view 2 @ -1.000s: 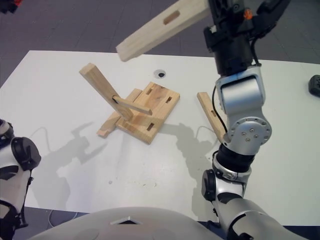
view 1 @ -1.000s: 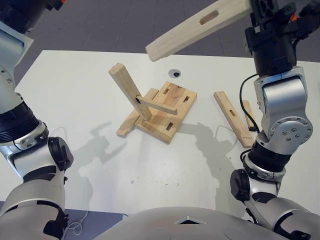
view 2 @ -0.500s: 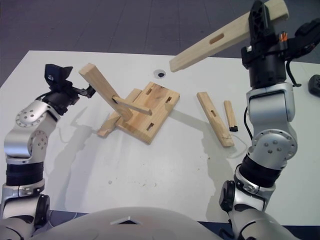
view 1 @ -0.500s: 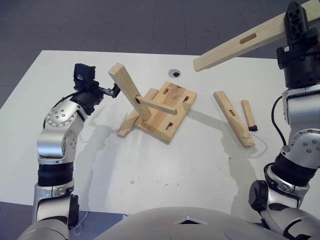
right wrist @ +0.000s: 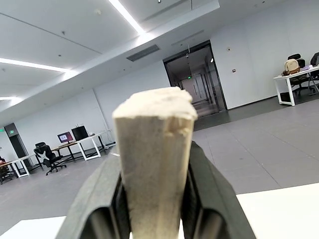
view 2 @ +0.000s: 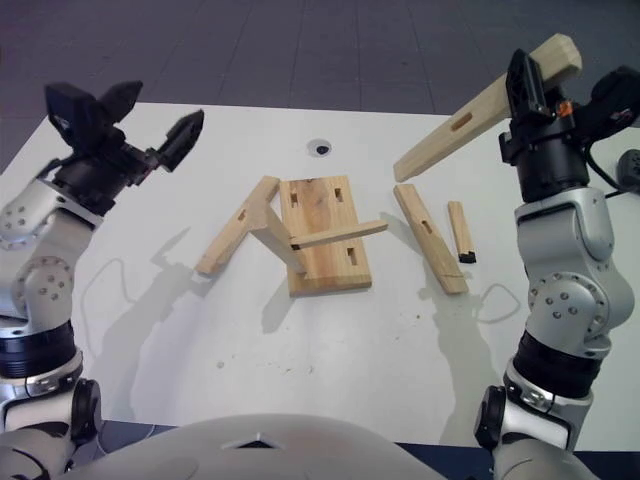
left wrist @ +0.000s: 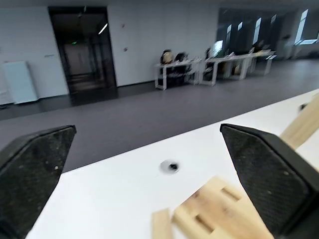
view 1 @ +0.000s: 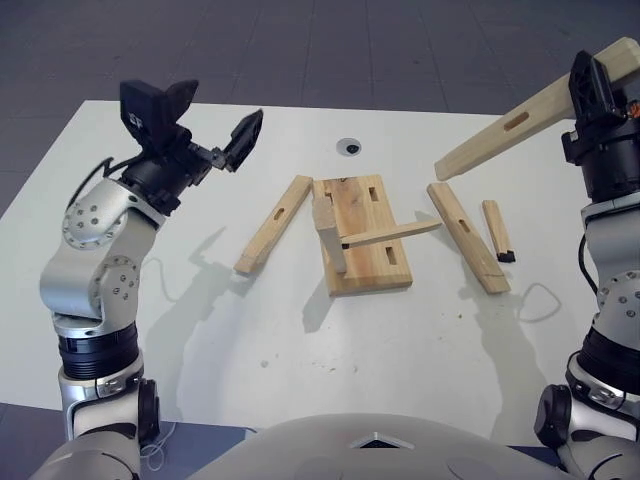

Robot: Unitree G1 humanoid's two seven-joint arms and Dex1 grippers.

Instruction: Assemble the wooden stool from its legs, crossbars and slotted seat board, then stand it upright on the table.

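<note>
The left arm (view 1: 95, 215) and the right arm (view 2: 560, 240) have smooth silver-grey shells with round joint caps, each cap ringed by small dark screws. Black ribbed joints sit between the shells. Thin black cables run along the forearms. The jaws are black and wedge-shaped.

On the table (view 1: 300, 345), the slotted seat board (view 1: 372, 265) lies centrally; a leg (view 1: 274, 223) lies just left, a second leg (view 1: 467, 236) and short crossbar (view 1: 495, 229) right.

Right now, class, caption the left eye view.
Right gripper holds a wooden leg aloft; open left gripper hangs above the table.
</note>
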